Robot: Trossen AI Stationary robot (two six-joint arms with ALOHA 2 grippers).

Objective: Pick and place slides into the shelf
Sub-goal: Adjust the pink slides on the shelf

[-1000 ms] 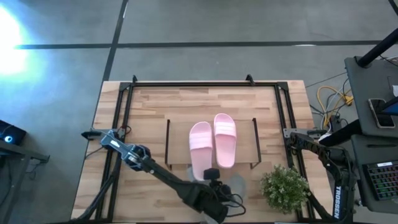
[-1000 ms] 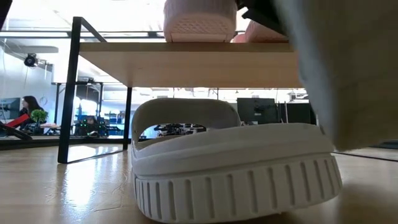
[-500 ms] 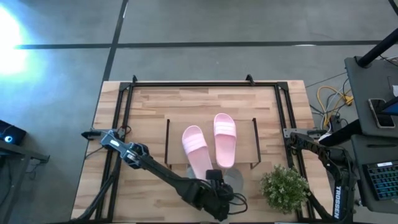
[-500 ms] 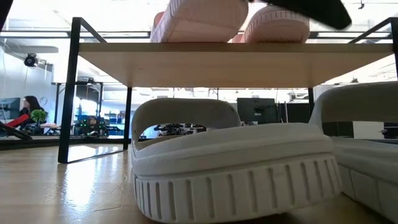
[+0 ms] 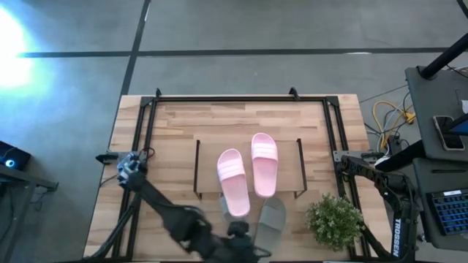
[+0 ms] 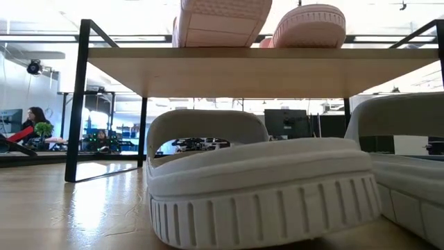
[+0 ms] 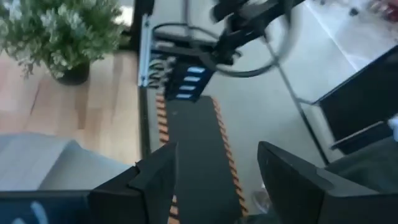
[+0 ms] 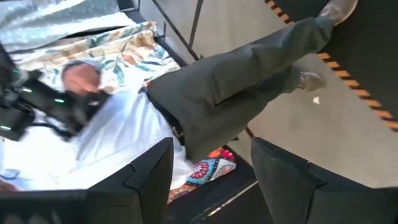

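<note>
We see two pale pink foam slides on the light wooden plank top of the low shelf with thin black metal end frames. The right pink slide lies straight across the plank. The left pink slide is a little turned, and its near end hangs over the front edge of the plank. In front of the shelf, two grey-green foam slides rest on the wooden surface: one stands upright on its ribbed sole, the other is just beside it.
</note>
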